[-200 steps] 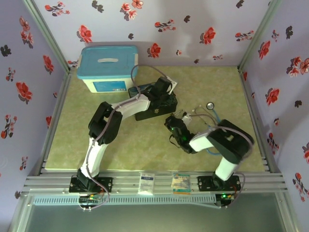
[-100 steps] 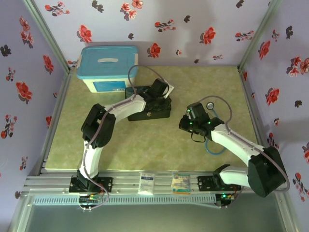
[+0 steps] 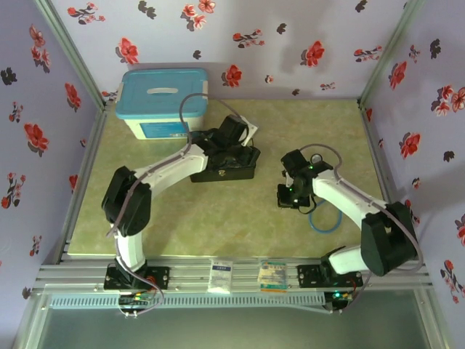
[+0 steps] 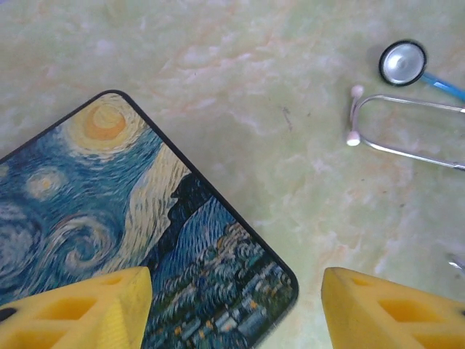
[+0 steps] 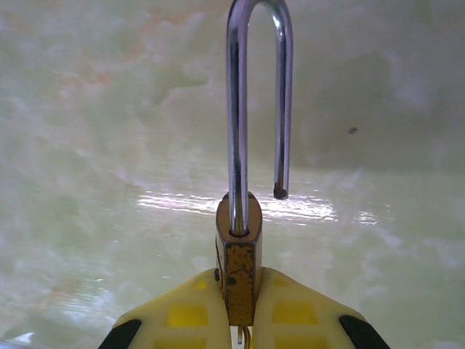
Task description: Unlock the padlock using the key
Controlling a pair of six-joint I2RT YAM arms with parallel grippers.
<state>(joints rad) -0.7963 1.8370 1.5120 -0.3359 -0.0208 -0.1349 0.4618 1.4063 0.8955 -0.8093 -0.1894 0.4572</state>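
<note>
Padlock (image 5: 240,269) sits pinched by its brass body in the right gripper (image 5: 240,294), right of the painted box (image 4: 109,218), one shackle end free of the body. Left gripper (image 4: 236,294) is spread wide over the box's corner.

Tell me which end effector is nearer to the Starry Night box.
Left. The left end effector hangs open over the Starry Night box; the right end effector sits apart, shut on the padlock.
</note>
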